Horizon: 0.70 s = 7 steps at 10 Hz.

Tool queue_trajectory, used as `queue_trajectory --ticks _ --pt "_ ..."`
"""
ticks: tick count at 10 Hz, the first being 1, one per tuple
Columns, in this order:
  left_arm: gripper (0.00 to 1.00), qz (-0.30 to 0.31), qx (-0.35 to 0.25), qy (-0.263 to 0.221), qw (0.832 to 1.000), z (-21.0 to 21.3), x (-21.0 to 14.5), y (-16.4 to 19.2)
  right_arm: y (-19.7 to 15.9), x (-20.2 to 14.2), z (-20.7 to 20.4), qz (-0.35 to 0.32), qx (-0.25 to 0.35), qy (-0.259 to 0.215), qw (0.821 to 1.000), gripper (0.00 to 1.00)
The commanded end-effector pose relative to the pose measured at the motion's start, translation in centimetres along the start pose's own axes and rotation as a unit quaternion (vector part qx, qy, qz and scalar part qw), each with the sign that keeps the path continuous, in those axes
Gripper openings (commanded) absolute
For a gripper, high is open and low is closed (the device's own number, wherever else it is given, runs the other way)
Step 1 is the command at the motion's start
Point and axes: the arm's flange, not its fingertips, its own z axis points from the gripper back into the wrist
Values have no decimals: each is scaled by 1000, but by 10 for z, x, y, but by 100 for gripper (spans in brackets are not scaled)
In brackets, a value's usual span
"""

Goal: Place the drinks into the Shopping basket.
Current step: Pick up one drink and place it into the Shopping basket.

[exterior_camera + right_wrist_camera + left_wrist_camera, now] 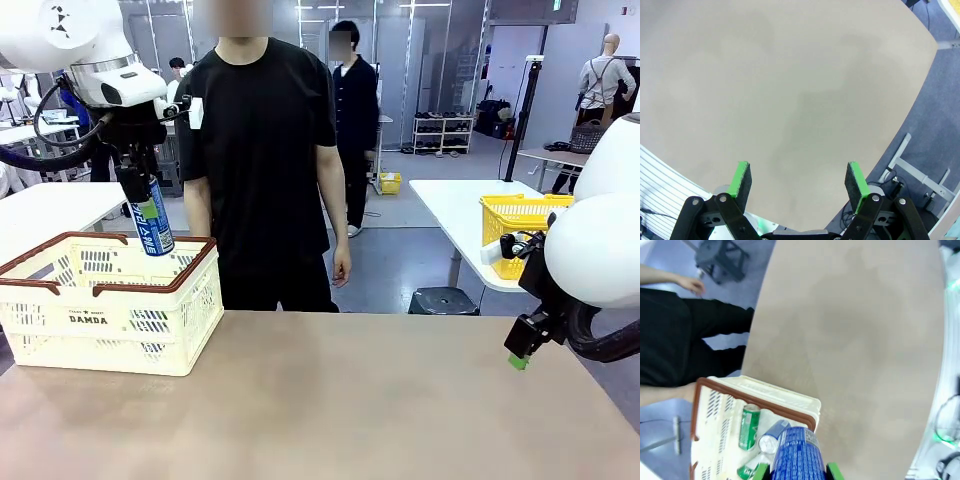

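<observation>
The cream-white Shopping basket (pixel 112 302) with a brown rim stands at the table's left. High over its far side my left gripper (pixel 148 212) is shut on a slim blue can (pixel 151 216) with white lettering, held upright above the rim. In the left wrist view the blue can (pixel 796 456) sits between the green pads (pixel 834 472), with the basket (pixel 785 397) below. Inside lie a green can (pixel 749 426) and another blue can (pixel 773 436) with a silver top. My right gripper (pixel 799 181) stands open over bare tabletop; it hangs at the table's right edge (pixel 518 352).
A person in black (pixel 262 150) stands at the far side of the table, arms down, one hand (pixel 690 285) hanging free. A yellow mesh basket (pixel 520 222) sits on another table behind at the right. The brown tabletop (pixel 380 400) stretches from the basket to the right arm.
</observation>
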Motion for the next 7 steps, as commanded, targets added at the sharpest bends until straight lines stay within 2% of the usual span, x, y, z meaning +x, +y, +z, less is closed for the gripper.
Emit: queue_trajectory --ticks 1,5,6,7 --pt "13 5 1 9 1000 1 5 -3 0 0 0 1 1 1 1000 94" --pt "13 5 1 9 1000 1 5 -3 0 0 0 1 1 1 1000 94" --pt "58 -2 -3 2 1000 -4 5 -1 0 0 0 1 1 1 1000 94" --pt "58 14 16 11 1000 -4 4 17 0 0 0 1 1 1 1000 94"
